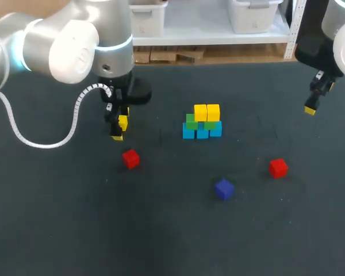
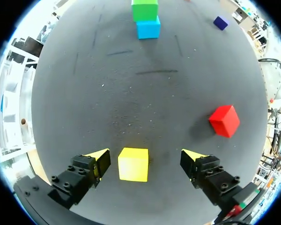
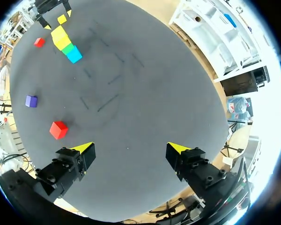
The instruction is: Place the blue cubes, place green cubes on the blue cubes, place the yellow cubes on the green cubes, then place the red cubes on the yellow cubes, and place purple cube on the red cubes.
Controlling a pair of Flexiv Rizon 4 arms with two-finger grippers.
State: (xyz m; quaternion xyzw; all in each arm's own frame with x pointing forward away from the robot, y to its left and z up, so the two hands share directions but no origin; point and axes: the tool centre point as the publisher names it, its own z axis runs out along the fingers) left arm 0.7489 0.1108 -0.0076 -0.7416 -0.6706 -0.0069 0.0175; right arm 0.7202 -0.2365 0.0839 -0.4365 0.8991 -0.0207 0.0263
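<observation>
A stack stands near the middle of the bench [image 1: 63,230]. Its bottom layer is a row of blue cubes [image 1: 202,134] set side by side. Two green cubes [image 1: 191,122] rest on them, and two yellow cubes [image 1: 207,112] sit touching each other on top of the green ones.

The left claw [image 2: 146,158] hangs over the bench to the left of the stack with its fingers spread. A loose yellow cube [image 2: 133,164] lies between them, nearer one finger than the other and not pinched by the two. It is a plain, bright block with sharp edges and one flat face turned upward.

One red cube [image 1: 130,158] lies just beside this claw, toward the front of the bench. The other red cube [image 1: 278,167] lies well apart from it, to the right of the stack. The purple cube [image 1: 223,188] sits alone in front of the stack, between the two red ones and closer to the front edge.

The right claw [image 3: 131,150] is held above bare bench at the far right, fingers spread wide and holding nothing, well away from all the cubes.
</observation>
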